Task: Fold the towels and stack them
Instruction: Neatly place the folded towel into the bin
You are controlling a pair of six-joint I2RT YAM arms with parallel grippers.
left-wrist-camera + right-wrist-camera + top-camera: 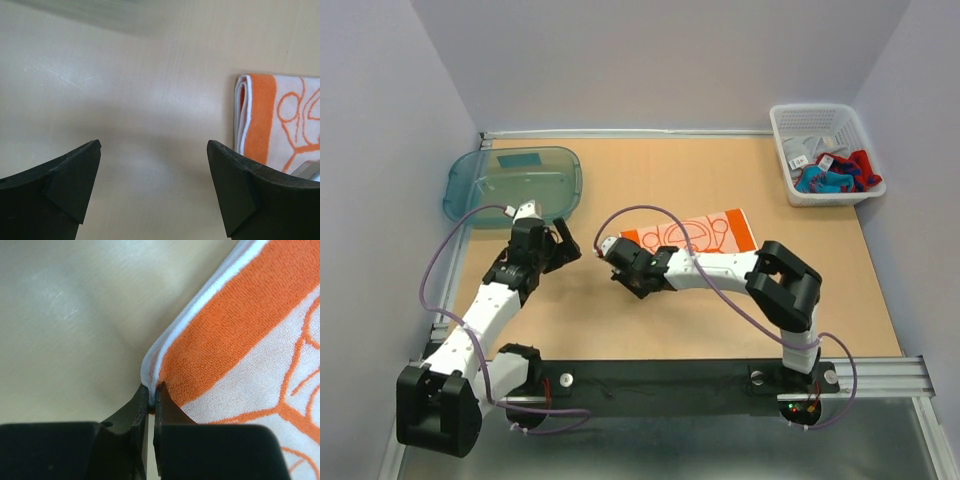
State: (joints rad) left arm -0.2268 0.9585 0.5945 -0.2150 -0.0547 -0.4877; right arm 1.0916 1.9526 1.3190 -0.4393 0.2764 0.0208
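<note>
Table [720, 320]: the wooden top fills the middle of the overhead view, with both arms reaching in from the bottom edge.
Tray [455, 195]: translucent teal, upper left. There's a darker blue patch [520, 160] inside it, and I can't tell whether that's a towel.
Basket [780, 130]: white mesh, upper right corner, with cloth heaped inside.
Orange towel [705, 232]: lying flat at centre frame, just right of the middle, long side running left to right. The left wrist view [280, 120] shows a doubled layer at its left end, so I judge at least one fold is in.
Basket towels: a red one [865, 165], a teal one [820, 182] and a grey one [800, 150] are bunched up and unfolded.
Right gripper [610, 250]: down at the orange towel's left end. In its own camera the jaws [151, 390] are pinched tight on the white-edged corner [250, 340]. That's a firm grab!
Left gripper [563, 245]: just left of its partner, near the tray's lower edge. Its fingers are spread wide [154, 145] over bare table, holding nothing, with the towel's end off to their right.
Progress: early going. One towel is out and partly folded, and no stack is visible. My read is that this corner grip sets up the next fold. At least three towels in the basket have yet to be pulled, folded and stacked.
</note>
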